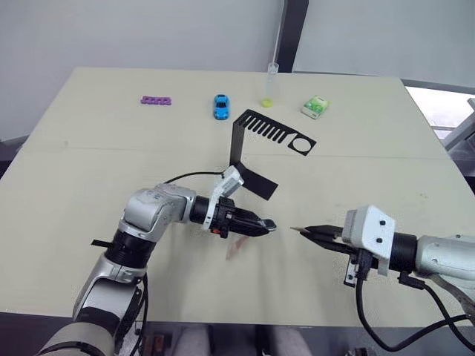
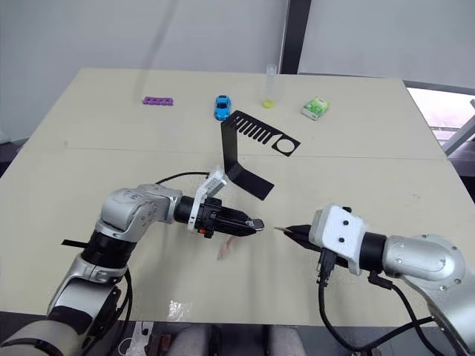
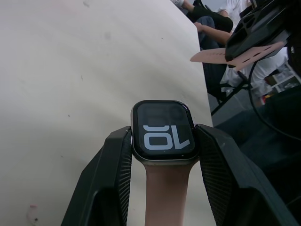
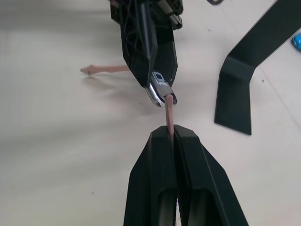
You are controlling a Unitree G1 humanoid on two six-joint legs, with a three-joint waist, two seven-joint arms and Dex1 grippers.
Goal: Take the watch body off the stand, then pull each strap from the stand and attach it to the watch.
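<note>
I'm seeing my left claw (image 3: 162,179) clamping the glossy rounded-square watch body (image 3: 163,132), one matte tan strap (image 4: 106,68) trailing half-hidden beneath. My right claw (image 4: 174,134) is pinching the second strap (image 4: 169,110) just short of the watch's edge, above the near bench (image 1: 111,148); the bent-metal stand (image 1: 263,144) is standing farther back.

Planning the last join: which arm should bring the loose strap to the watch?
Probably the right. The right gripper is shut on the second strap, whose tip points at the watch body. The left gripper clamps that body, with one strap already attached, so it is better steadying.
</note>
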